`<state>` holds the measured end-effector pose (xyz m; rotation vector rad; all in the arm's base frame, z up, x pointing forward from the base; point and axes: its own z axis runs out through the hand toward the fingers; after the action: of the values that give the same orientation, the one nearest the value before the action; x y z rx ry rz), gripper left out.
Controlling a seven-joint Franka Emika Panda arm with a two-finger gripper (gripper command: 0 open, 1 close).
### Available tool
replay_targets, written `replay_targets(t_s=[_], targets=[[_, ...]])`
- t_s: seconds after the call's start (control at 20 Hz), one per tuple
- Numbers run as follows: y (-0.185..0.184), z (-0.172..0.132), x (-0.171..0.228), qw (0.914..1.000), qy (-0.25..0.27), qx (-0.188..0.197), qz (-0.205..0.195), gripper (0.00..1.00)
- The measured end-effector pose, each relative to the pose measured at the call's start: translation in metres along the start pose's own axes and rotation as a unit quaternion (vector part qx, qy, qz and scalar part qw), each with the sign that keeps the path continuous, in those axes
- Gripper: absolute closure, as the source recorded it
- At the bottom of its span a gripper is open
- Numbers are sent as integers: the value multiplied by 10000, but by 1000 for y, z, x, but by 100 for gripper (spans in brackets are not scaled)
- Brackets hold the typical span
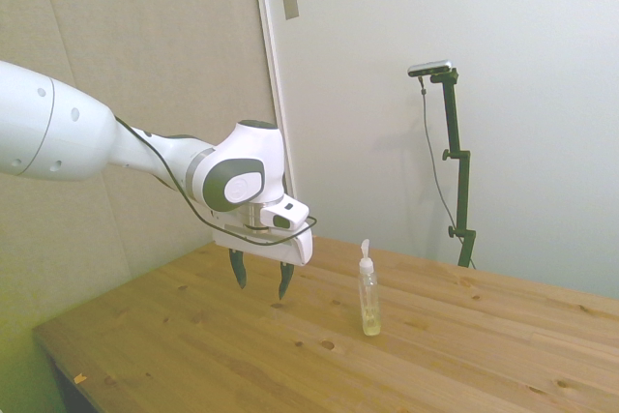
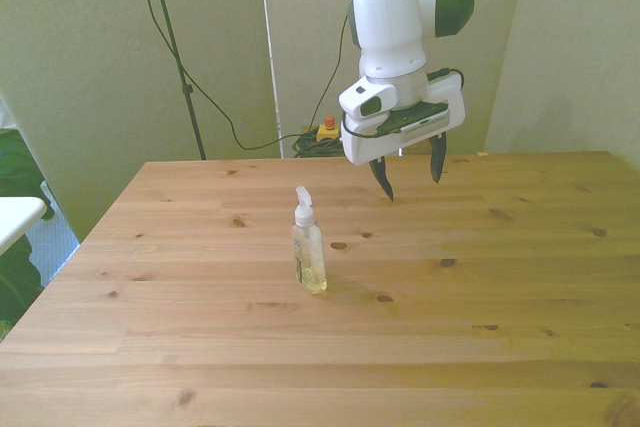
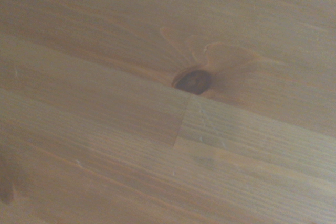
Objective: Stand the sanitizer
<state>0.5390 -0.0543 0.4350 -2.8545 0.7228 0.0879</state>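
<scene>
Wooden table, bare planks with a dark knot under the wrist camera. Above it, gripper empty, fingers spread apart, off the sanitizer, toward the table's far edge. Sanitizer upright near table's middle, pump top up, nothing touching it

Pale walls behind a knotty wooden table.
</scene>
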Motion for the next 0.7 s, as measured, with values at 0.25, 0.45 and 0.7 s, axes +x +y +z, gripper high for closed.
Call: replay_targets(t_s=[0.25,0.45,0.7], targets=[[1,8,1,9998,-143,-171,-14,0],[-5,15,1,9992,-159,-329,-153,0],[-8,20,4,9988,-140,-451,-96,0]])
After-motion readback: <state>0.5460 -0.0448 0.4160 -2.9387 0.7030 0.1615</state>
